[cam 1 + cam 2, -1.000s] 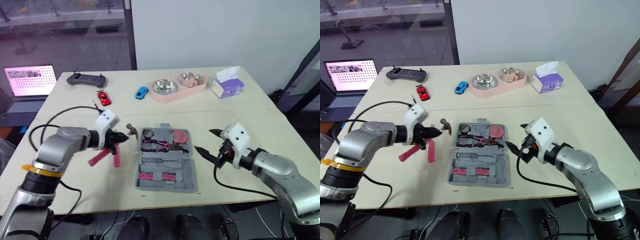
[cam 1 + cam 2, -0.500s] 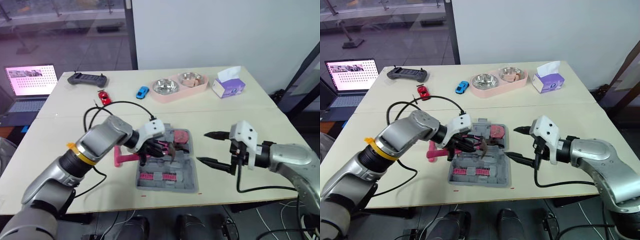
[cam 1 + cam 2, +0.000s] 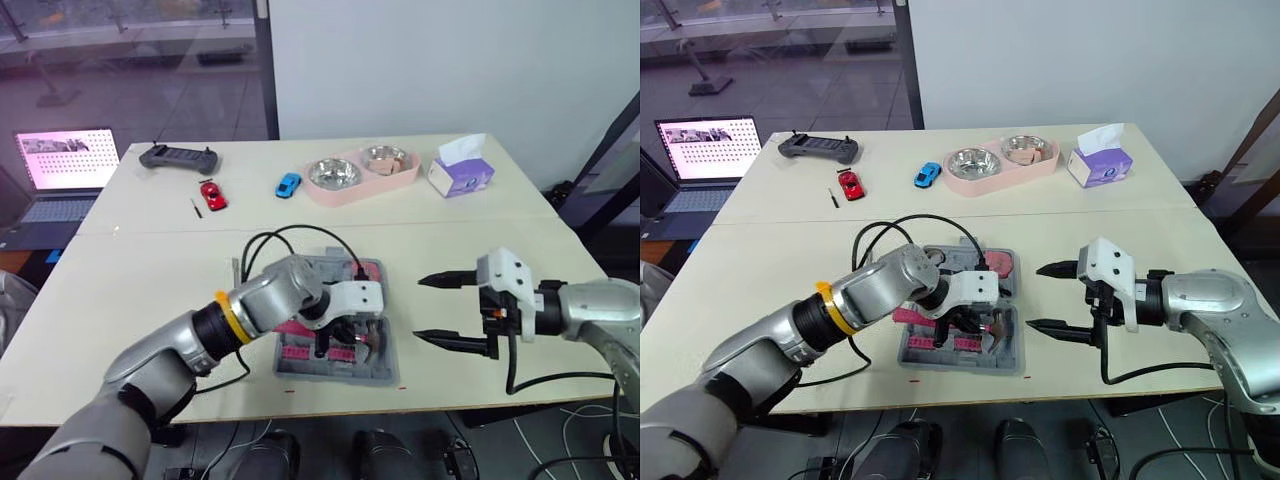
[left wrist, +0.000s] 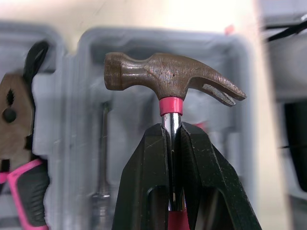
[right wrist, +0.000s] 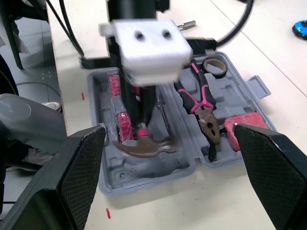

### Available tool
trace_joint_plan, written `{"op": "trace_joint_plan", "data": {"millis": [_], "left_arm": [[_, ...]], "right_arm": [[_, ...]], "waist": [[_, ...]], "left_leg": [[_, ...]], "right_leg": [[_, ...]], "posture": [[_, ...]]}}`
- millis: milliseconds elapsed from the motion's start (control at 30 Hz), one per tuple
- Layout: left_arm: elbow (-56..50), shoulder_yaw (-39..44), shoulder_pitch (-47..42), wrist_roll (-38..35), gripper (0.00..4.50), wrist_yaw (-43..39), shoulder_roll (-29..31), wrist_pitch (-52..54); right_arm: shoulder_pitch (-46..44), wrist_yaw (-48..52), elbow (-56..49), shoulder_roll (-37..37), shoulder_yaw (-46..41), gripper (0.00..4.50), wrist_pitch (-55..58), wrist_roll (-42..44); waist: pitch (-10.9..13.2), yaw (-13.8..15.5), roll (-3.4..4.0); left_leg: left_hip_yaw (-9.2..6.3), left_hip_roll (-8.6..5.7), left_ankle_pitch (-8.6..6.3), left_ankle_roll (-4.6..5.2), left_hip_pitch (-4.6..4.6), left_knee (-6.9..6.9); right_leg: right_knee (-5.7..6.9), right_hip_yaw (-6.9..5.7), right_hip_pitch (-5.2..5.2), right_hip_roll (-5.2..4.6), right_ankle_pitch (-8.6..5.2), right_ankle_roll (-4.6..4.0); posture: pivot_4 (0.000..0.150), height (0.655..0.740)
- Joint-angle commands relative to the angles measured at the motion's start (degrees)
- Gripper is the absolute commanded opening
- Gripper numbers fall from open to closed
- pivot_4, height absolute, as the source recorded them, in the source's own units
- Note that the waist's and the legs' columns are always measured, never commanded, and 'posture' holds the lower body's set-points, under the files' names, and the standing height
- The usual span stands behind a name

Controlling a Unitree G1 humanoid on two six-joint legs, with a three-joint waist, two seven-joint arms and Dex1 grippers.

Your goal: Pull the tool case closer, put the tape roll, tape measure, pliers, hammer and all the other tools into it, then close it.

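Observation:
The grey tool case (image 3: pixel 385 372) lies open at the table's front middle. In its far half lie the tape roll (image 5: pixel 213 64), pink-handled pliers (image 5: pixel 204 108) and red tape measure (image 5: pixel 244 129). My left gripper (image 4: pixel 171 132) is shut on the hammer's neck just below the brown head (image 4: pixel 168 76). It holds the hammer (image 3: pixel 992 325) low over the case's near half, head toward the right side. Whether the hammer touches the case I cannot tell. My right gripper (image 3: pixel 418 308) hovers open to the right of the case, fingers (image 5: pixel 72 191) wide apart, holding nothing.
Along the back stand a pink double bowl tray (image 3: pixel 360 172), a tissue box (image 3: pixel 460 175), a blue toy car (image 3: pixel 287 184), a red toy car (image 3: pixel 209 194) and a black controller (image 3: pixel 177 157). A laptop (image 3: pixel 60 170) sits off the left. A black cable (image 3: pixel 290 235) arcs over the case.
My left gripper carried the hammer from the table left of the case to over the case's near half. The right gripper drew back to the right, staying open.

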Motion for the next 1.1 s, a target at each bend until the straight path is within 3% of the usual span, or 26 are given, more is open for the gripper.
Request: {"op": "trace_joint_plan", "data": {"millis": [33,333,1100], "left_arm": [[0.2,1.0,-2.7,1.3,0.03,0.3,-2.8,1.1],[1.5,-0.5,-2.9,3.4,0.03,-0.8,-5.2,2.6],[11.9,-2.1,-0.5,9.3,0.03,-1.7,-6.8,-6.7]], "right_arm": [[0.0,-1.1,-2.0,0.3,-1.0,4.5,-1.1,-0.1],[0.4,-3.5,-2.7,1.6,0.3,4.5,-1.5,-0.9],[2.9,-5.6,-5.0,1.1,-1.0,4.5,0.2,0.2]], "waist": [[0.0,0.0,0.01],[0.0,-0.1,0.01],[0.0,0.2,0.06]], "left_leg": [[0.0,0.0,-0.03,0.05,-0.04,0.08],[0.0,-0.05,-0.09,0.15,-0.22,0.32],[-0.01,-0.1,-0.1,0.16,-0.14,0.38]], "right_leg": [[0.01,0.0,0.0,0.0,-0.01,0.02],[0.01,-0.01,-0.06,-0.02,0.0,0.12],[0.0,-0.01,0.09,-0.07,0.01,0.13]], "posture": [[0.15,0.74],[0.15,0.74],[0.15,0.74]]}}
